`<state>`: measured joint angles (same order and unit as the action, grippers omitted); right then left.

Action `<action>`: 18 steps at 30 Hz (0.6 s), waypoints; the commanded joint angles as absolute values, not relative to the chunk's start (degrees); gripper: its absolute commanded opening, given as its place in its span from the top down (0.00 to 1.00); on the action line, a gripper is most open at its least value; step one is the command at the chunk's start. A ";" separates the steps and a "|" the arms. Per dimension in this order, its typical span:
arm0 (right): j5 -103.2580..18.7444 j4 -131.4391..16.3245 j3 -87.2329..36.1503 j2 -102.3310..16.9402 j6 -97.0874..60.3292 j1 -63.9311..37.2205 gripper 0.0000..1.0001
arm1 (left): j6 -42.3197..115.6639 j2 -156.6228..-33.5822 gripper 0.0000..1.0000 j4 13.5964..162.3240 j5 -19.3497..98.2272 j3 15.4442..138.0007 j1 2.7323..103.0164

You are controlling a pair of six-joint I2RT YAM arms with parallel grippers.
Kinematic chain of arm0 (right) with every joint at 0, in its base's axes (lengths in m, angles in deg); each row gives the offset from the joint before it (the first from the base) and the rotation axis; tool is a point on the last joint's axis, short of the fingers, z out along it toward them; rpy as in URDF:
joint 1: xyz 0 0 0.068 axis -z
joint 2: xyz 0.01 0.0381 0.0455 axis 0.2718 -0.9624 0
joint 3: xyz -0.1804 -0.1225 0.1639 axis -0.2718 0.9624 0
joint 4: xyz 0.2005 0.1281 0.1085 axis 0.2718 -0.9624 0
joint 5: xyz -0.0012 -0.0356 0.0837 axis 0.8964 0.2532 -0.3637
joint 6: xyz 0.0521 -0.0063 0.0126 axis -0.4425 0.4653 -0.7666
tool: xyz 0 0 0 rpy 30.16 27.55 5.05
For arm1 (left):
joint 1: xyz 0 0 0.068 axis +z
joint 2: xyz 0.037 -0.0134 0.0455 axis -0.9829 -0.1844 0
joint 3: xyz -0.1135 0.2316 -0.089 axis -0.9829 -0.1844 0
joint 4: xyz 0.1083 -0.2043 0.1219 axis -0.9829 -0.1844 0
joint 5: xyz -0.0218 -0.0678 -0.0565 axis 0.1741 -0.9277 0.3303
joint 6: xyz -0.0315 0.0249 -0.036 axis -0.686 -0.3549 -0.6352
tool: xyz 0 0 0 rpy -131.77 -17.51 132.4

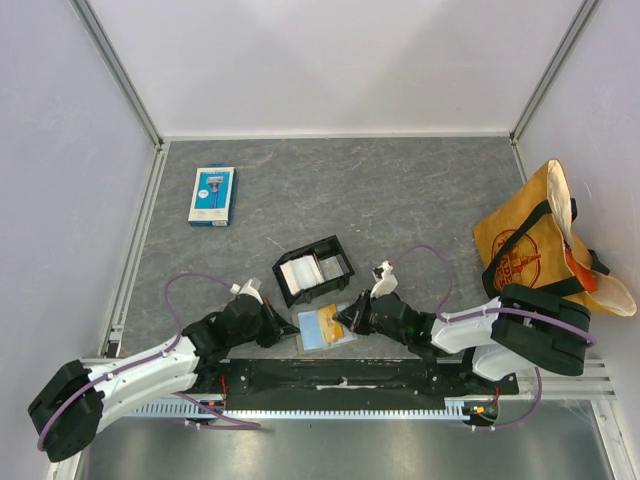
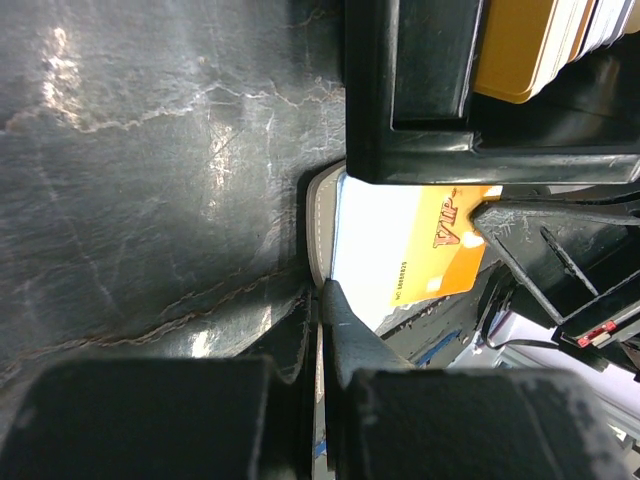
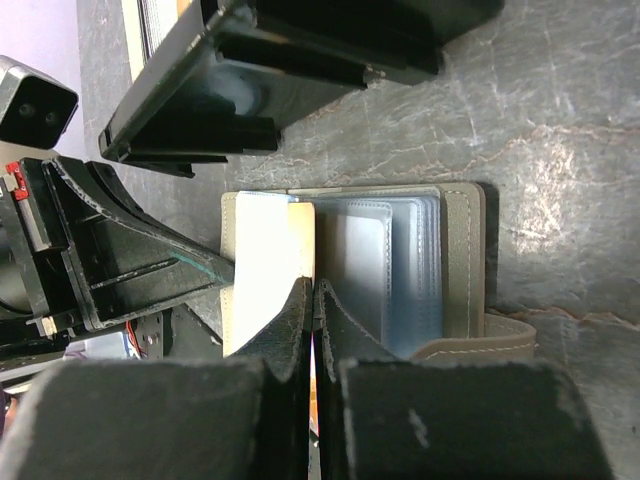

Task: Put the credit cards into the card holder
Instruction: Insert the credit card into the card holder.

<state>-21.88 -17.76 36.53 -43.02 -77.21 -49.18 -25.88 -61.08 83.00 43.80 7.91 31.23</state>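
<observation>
The card holder [image 1: 318, 337] lies open on the mat just ahead of the arm bases, its clear pockets [image 3: 395, 270] facing up. My left gripper [image 1: 288, 330] is shut on the holder's left cover edge [image 2: 320, 225], with a thin tan strip caught between its fingers [image 2: 345, 320]. An orange VIP credit card [image 1: 335, 321] lies partly over the holder's pockets [image 2: 450, 245]. My right gripper [image 1: 352, 318] is shut on that card's edge [image 3: 265, 270], with the fingertips [image 3: 330, 300] right at the holder's middle. More credit cards [image 1: 300, 272], mostly white, stand in the black tray [image 1: 342, 260].
The black tray stands just beyond the holder, close to both grippers [image 2: 420, 90] [image 3: 250, 90]. A blue-and-white retail pack [image 1: 212, 195] lies at the far left. A tan tote bag [image 1: 540, 245] sits at the right wall. Metal rails edge the mat.
</observation>
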 commanded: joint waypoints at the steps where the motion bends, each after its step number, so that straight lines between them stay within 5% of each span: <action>1: -21.52 -18.82 34.36 -43.96 -74.50 -47.51 1.00 | -23.20 -61.53 0.98 83.48 44.80 7.36 31.03; 8: -25.74 -14.95 34.27 -47.40 -76.07 -48.12 1.00 | -23.55 -61.27 0.98 83.75 44.62 7.10 31.03; 18: -21.26 -29.70 29.36 -44.76 -79.86 -54.62 1.00 | -24.52 -59.42 0.98 83.83 45.33 6.84 31.12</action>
